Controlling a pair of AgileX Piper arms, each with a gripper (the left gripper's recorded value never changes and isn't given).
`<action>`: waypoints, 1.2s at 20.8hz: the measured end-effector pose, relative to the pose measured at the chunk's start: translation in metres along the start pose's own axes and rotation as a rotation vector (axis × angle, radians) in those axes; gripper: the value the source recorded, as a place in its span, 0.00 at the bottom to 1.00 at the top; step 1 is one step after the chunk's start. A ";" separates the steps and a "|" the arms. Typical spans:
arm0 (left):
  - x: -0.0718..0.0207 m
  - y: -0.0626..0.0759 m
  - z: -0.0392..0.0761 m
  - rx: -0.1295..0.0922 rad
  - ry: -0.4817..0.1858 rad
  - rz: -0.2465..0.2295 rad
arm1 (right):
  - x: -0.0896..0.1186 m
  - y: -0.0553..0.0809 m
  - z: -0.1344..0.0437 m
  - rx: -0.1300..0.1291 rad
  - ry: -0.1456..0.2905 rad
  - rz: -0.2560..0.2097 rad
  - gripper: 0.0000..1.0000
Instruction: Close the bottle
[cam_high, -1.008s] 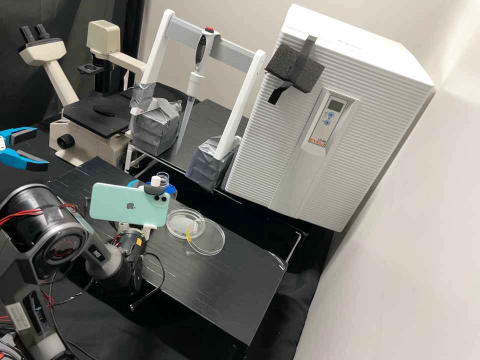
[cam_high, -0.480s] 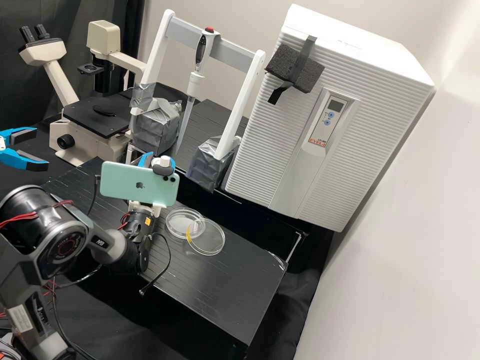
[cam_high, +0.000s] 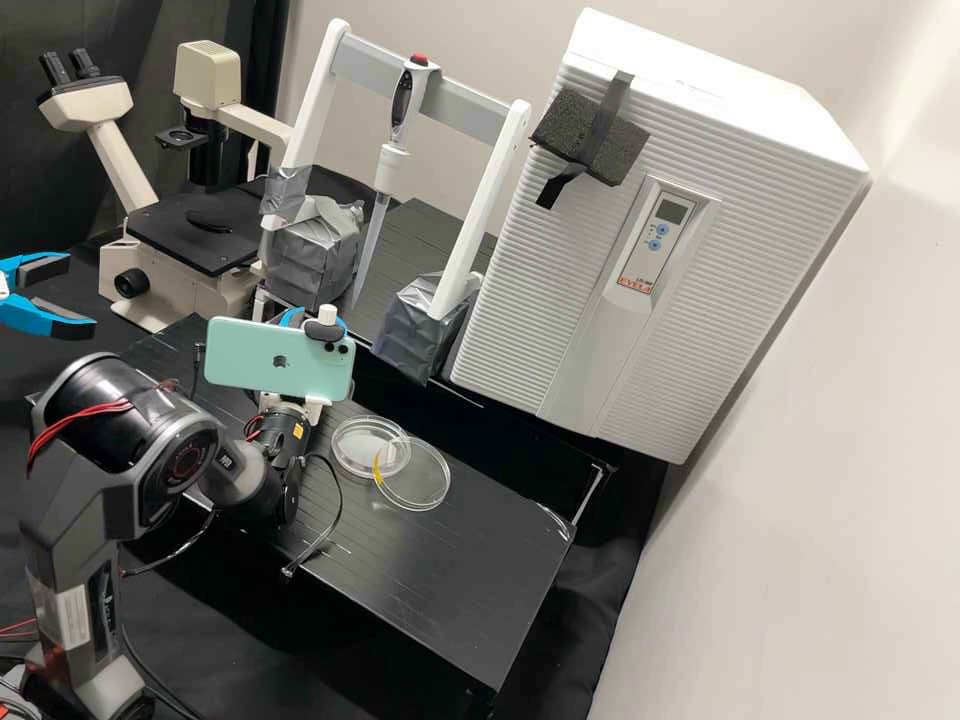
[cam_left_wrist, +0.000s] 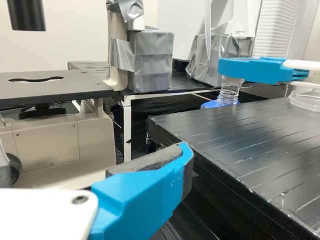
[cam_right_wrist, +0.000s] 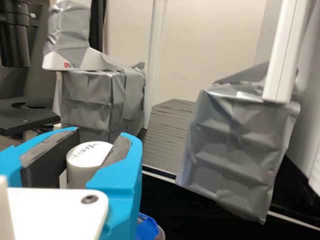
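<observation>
The bottle (cam_left_wrist: 229, 93) stands open-necked at the far edge of the bench (cam_left_wrist: 240, 145), just beneath the right gripper (cam_right_wrist: 84, 146), which is clamped on the white cap (cam_right_wrist: 90, 160). Centre the cap over the threads, lower it level, then rotate; the left gripper (cam_high: 48, 293) hangs well apart, jaws spread

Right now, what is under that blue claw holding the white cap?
Under the right gripper and its white cap stands the clear bottle, threaded neck showing. The blue fingers cover its mouth, so whether the cap touches cannot be told.
</observation>
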 end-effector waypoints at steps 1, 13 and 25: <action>0.0000 0.000 0.000 0.000 0.000 0.000 | 0.000 0.000 0.002 0.006 -0.010 0.006 0.00; 0.0000 0.000 0.000 0.000 0.000 0.000 | 0.003 -0.003 0.003 0.013 -0.019 0.005 0.00; -0.0027 -0.017 -0.016 -0.073 0.058 -0.061 | 0.007 -0.007 0.005 0.012 -0.033 0.006 0.00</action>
